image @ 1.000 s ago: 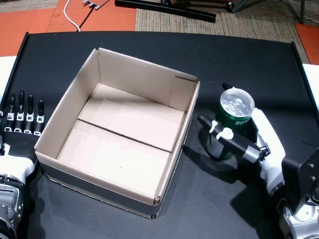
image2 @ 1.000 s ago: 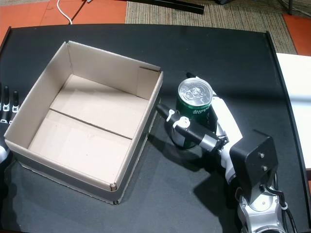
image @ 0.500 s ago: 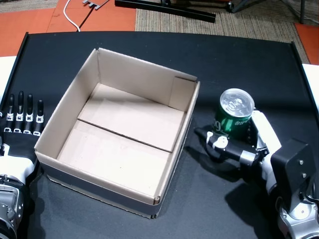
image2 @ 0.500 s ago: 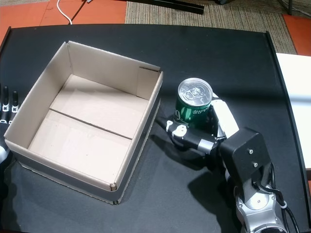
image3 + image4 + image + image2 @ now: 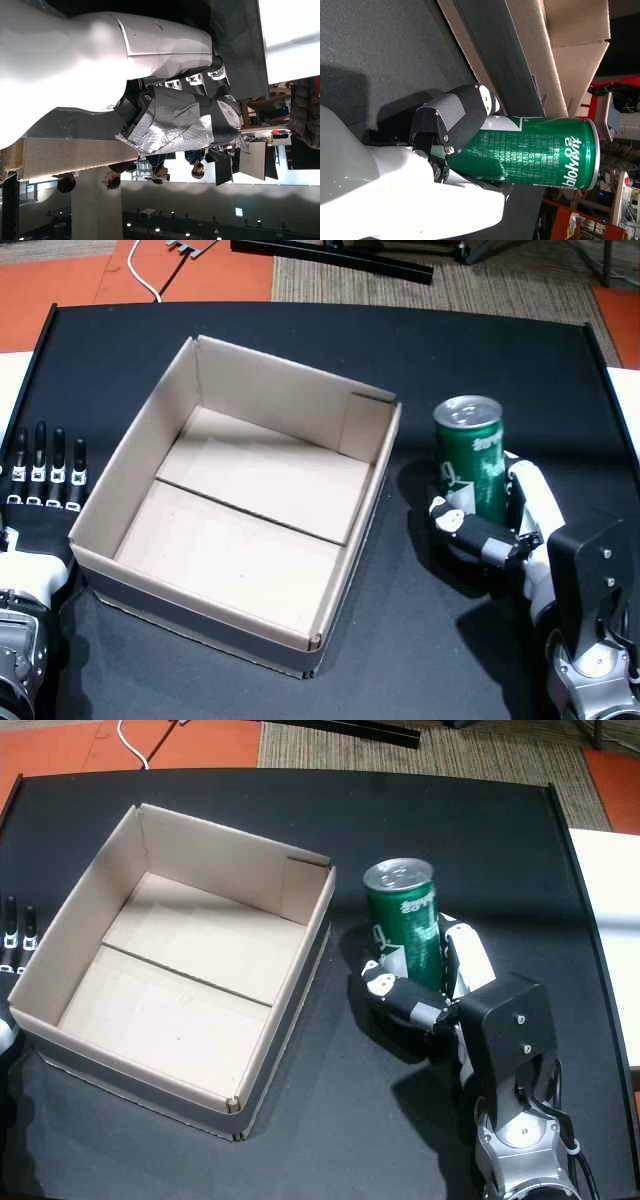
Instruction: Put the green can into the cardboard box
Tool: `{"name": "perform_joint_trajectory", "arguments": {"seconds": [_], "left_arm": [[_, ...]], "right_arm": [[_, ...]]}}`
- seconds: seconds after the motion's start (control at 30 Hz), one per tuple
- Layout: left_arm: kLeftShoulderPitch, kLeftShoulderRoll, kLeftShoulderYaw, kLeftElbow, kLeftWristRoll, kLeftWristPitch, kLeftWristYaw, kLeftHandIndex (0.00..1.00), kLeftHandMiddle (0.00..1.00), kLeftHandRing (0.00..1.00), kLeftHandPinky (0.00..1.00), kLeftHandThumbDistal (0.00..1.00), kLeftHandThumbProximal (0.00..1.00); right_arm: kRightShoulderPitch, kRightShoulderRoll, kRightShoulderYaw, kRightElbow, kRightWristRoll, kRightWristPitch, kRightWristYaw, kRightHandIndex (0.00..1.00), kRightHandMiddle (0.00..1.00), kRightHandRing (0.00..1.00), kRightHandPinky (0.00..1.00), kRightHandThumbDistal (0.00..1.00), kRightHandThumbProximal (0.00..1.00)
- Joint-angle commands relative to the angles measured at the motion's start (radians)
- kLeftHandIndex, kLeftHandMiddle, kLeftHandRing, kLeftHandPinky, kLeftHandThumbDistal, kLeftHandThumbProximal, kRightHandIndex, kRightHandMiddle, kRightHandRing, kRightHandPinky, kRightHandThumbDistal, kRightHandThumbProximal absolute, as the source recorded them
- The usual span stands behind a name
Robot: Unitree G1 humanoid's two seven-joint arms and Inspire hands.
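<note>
A green can with unreadable white lettering is held tilted in the right hand, beside the box. The left hand lies flat, fingers extended.

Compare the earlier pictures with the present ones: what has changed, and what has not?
The right hand, closing on the can, has tilted it; its thumb curled in. The box and the left hand stayed put.
</note>
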Motion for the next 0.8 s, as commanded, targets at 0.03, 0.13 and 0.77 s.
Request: {"name": "perform_joint_trajectory", "arguments": {"seconds": [0.03,0.13,0.77], "left_arm": [[0.056,-0.008,-0.002,0.032,0.008,-0.005,0.042,0.55,0.58,0.7,0.8,0.0,0.63],[0.053,-0.006,-0.001,0.032,0.008,-0.004,0.054,0.55,0.58,0.7,0.81,0.0,0.64],[0.046,-0.017,-0.002,0.036,0.011,-0.016,0.062,0.55,0.58,0.69,0.8,0.0,0.6]], "right_arm": [[-0.016,0.008,-0.029,0.0,0.035,-0.001,0.03,0.41,0.36,0.38,0.47,0.13,0.0],[-0.017,0.006,-0.028,0.0,0.027,-0.007,0.025,0.36,0.32,0.35,0.46,0.11,0.0],[-0.065,-0.062,0.129,-0.034,-0.159,-0.163,-0.182,0.11,0.23,0.37,0.24,0.0,0.35]]}}
